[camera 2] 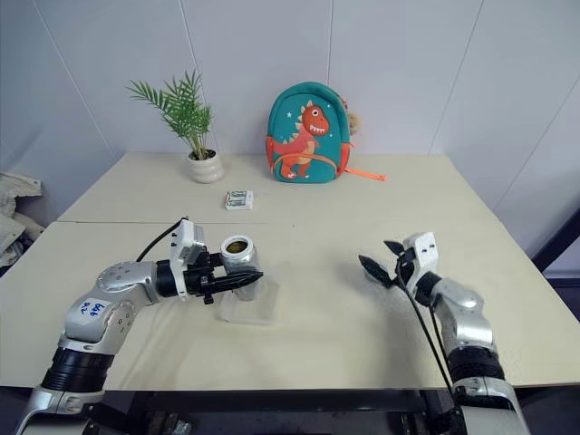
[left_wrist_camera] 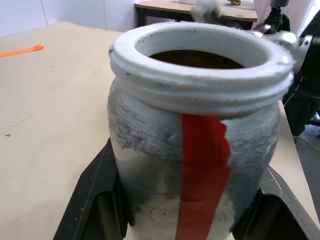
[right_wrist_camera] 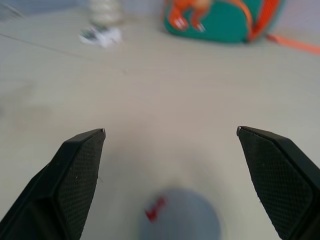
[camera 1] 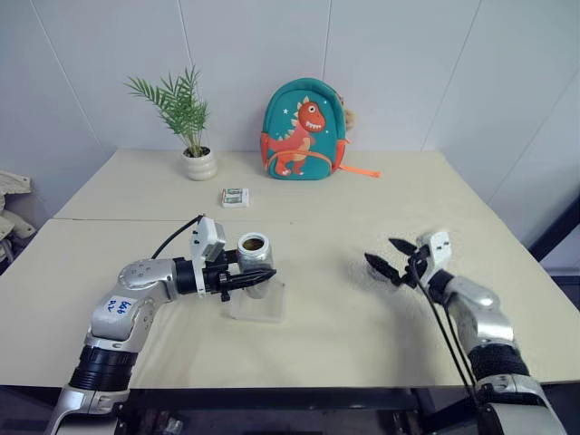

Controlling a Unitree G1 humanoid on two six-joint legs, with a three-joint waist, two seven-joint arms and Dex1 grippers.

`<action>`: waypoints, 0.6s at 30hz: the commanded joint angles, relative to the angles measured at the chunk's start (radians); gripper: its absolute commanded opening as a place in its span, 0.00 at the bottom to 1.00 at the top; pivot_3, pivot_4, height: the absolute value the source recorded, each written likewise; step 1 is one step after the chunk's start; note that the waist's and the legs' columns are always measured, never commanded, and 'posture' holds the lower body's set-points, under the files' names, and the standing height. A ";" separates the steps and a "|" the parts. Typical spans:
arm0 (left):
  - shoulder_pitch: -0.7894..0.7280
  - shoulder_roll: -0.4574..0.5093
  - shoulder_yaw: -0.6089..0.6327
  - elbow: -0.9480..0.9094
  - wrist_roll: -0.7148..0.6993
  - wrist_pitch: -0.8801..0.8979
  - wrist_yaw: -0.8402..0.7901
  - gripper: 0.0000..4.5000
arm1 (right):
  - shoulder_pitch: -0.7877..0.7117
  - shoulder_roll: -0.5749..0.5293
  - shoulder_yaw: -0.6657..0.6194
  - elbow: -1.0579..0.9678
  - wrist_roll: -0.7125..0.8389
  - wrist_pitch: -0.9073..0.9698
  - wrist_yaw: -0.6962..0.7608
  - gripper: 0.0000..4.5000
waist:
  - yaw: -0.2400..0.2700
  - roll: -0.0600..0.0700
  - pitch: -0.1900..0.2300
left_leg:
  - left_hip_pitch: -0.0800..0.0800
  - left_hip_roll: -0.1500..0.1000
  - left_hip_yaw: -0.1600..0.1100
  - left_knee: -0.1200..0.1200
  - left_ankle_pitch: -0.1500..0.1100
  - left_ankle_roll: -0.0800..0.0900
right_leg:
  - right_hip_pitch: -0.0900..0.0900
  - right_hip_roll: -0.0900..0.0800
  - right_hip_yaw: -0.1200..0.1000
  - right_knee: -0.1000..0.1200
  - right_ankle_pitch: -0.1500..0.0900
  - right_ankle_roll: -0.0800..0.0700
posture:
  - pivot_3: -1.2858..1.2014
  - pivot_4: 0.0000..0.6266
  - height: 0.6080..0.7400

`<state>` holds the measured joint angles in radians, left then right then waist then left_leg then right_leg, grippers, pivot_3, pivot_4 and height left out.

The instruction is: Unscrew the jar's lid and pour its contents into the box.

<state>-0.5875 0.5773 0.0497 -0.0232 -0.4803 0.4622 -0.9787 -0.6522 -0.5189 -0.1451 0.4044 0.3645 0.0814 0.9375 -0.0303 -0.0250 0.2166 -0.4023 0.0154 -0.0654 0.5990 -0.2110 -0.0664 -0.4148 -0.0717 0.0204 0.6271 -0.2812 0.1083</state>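
Beige tabletop (camera 1: 344,317) carries the clear box (camera 1: 257,306). Above the box, my left gripper (camera 1: 243,278) clamps the uncapped jar (camera 1: 255,260); right of the box, my right gripper (right_wrist_camera: 170,135) gapes over the lid (right_wrist_camera: 180,216).

On my feed the pale beige table (camera 1: 362,195) carries a white potted palm (camera 1: 198,161), teal dinosaur backpack (camera 1: 304,131), small white-and-green packet (camera 1: 235,197), clear plastic box (camera 1: 257,304) and the round grey lid (right_wrist_camera: 181,217).

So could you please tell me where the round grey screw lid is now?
The round grey screw lid with a red mark lies on the beige table on the robot's right, between the right gripper's open fingers in the right wrist view.
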 commanded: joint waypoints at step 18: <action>-0.068 0.043 0.127 -0.049 0.003 0.117 0.251 0.44 | -0.010 -0.127 0.097 -0.581 0.191 0.285 0.229 0.99 | 0.003 0.000 0.000 | -0.001 0.000 0.000 0.003 0.000 0.000 | 0.001 0.000 0.000 -0.001 0.000 0.001 | 0.52 0.24 1.00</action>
<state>-0.6306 0.6096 0.1432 -0.0354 -0.4744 0.5747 -0.7553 -0.6603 -0.6340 -0.0378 -0.1379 0.5374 0.3587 1.1739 -0.0270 -0.0251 0.2167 -0.4030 0.0154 -0.0655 0.6024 -0.2112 -0.0660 -0.4141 -0.0718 0.0205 0.6265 -0.2809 0.1088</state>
